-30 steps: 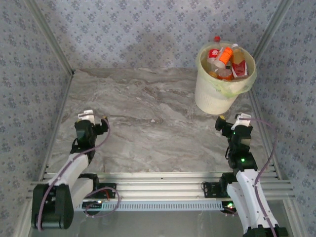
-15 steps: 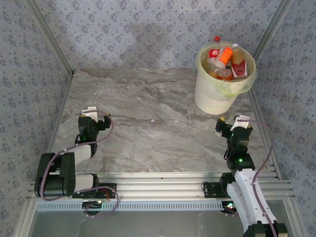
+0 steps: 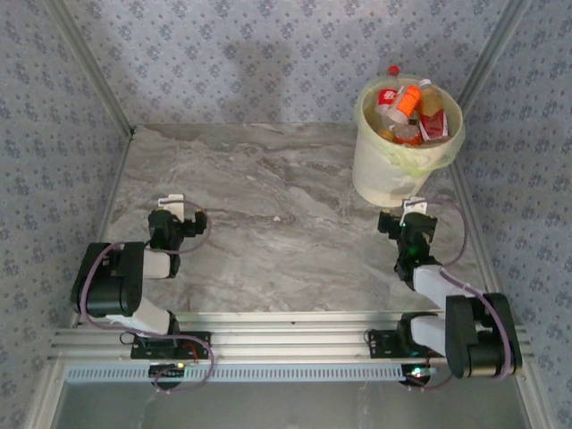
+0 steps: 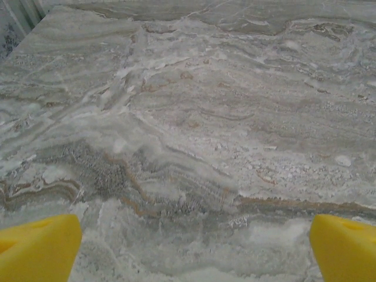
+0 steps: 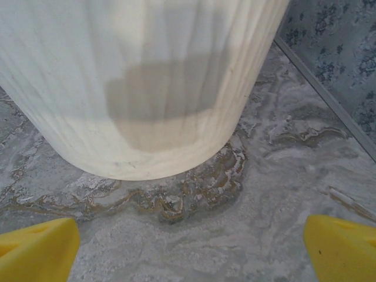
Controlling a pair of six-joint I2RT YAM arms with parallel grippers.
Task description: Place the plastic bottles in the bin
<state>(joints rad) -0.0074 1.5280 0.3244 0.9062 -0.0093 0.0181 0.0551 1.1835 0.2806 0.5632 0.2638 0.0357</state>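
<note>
bin (image 3: 389, 174): packed with plastic bottles (image 3: 407, 103), just beyond right jaws
left jaws: spread wide, empty
right jaws: likewise

I counted one bin (image 3: 393, 174) on the bench (image 3: 268, 259), with roughly six plastic bottles (image 3: 407, 104) heaped inside it, too jumbled for a firm tally. Two arms (image 3: 125, 288) were there, carrying a left pincer (image 3: 180, 213) and a right pincer (image 3: 402, 213).
</note>
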